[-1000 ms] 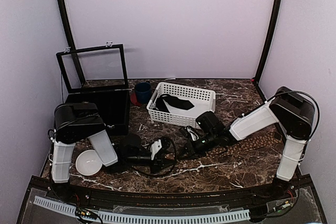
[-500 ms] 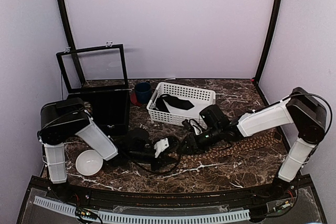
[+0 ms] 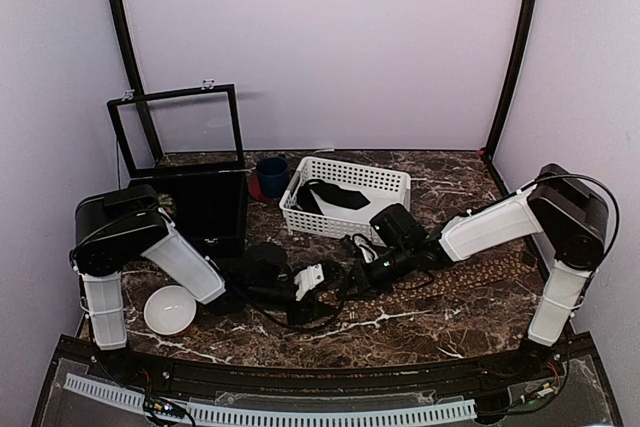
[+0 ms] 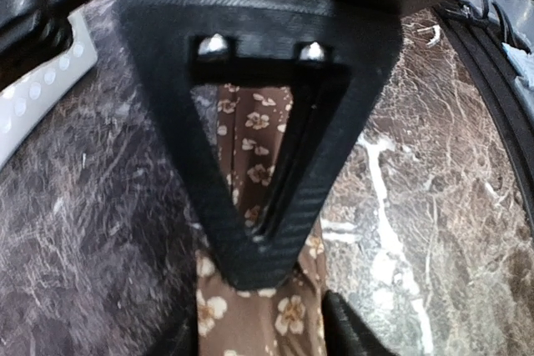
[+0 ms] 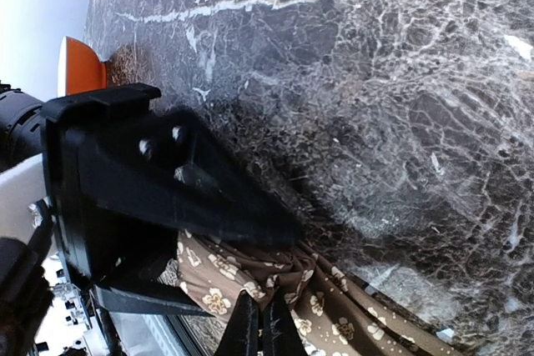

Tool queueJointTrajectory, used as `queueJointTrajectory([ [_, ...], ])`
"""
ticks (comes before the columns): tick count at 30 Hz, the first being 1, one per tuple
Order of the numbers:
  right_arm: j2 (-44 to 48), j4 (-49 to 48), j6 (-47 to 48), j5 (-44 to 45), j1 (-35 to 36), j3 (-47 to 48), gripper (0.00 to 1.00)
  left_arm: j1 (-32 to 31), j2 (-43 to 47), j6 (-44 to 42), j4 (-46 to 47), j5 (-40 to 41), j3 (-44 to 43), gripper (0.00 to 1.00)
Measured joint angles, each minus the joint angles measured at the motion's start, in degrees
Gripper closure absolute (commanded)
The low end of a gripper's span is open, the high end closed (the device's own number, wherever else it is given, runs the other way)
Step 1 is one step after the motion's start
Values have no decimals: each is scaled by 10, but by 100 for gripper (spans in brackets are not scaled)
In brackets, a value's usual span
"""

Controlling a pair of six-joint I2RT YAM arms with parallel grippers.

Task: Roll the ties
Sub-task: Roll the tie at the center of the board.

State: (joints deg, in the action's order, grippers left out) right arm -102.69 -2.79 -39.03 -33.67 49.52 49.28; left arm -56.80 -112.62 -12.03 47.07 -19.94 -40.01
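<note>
Brown tie (image 3: 485, 272) lengthwise left-to-right across marble table (image 3: 440, 327)

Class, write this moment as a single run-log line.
left gripper: open, astride brown flower-patterned cloth tie | right gripper: shut, pinching that tie's bunched folds

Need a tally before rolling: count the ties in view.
1 certain: the tie lies on the table, from centre out to the right. The dark cloth in the basket may be another; cannot tell.
</note>
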Motion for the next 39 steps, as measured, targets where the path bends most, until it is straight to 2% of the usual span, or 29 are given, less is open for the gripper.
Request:
queueJointTrajectory([
  [5, -4, -17, -1, -2, -5, -17, 100, 1, 6, 1, 24, 14, 24, 32],
  [7, -8, -29, -2, -6, -10, -30, 100, 1, 7, 5, 45, 18, 37, 14],
  [8, -9, -33, -3, -7, -13, -35, 100, 1, 7, 5, 62, 19, 46, 12],
  [16, -9, -78, -5, -16, -23, -62, 100, 2, -22, 43, 186, 10, 84, 12],
  [22, -14, -93, -8, -24, -23, -65, 100, -7, -93, 67, 291, 0, 64, 24],
  [24, -14, -94, -9, -24, -23, -65, 100, -10, -109, 72, 303, 0, 47, 33],
  [28, -14, -95, -12, -26, -23, -65, 98, -12, -124, 78, 304, -1, 23, 60],
  [31, -12, -96, -17, -25, -23, -66, 87, -12, -123, 76, 293, -4, 19, 72],
  [35, 7, -81, -18, -14, -23, -68, 59, -12, -105, 68, 259, -2, 21, 73],
  [37, 26, -66, -17, -5, -23, -69, 53, -12, -90, 63, 233, -1, 25, 73],
  [39, 44, -59, -17, 0, -23, -68, 52, -12, -76, 57, 205, -1, 26, 72],
])
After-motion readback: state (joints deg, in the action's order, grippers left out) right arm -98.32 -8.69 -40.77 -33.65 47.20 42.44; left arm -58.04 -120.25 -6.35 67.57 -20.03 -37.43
